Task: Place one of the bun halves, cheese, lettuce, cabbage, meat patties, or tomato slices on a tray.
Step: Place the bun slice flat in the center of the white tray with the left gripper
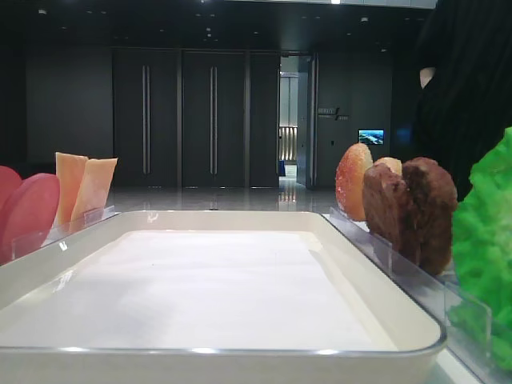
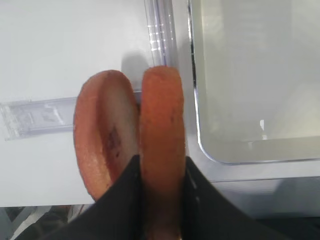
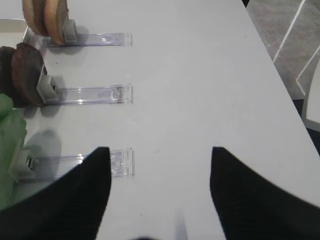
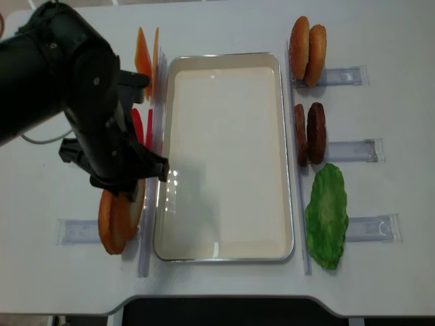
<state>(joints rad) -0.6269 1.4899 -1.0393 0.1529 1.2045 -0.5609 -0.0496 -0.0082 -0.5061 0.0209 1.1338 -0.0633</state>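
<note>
My left gripper [image 2: 161, 160] is shut on an upright orange-brown bun half [image 2: 160, 115], one black finger on each flat side. A second bun half [image 2: 102, 140] stands just left of it in the same clear rack. From above, the left arm [image 4: 81, 102] covers the gripper, and the pair of bun halves [image 4: 112, 227] stands beside the near left corner of the white tray [image 4: 224, 56], whose floor is bare. My right gripper [image 3: 159, 150] is open over the white table with nothing between its fingers.
Left of the tray stand cheese slices [image 4: 143, 54] and red tomato slices [image 4: 138, 125]. To its right are two more bun halves [image 4: 307, 46], meat patties [image 4: 309, 134] and a lettuce leaf [image 4: 327, 216]. All sit in clear racks [image 3: 95, 94].
</note>
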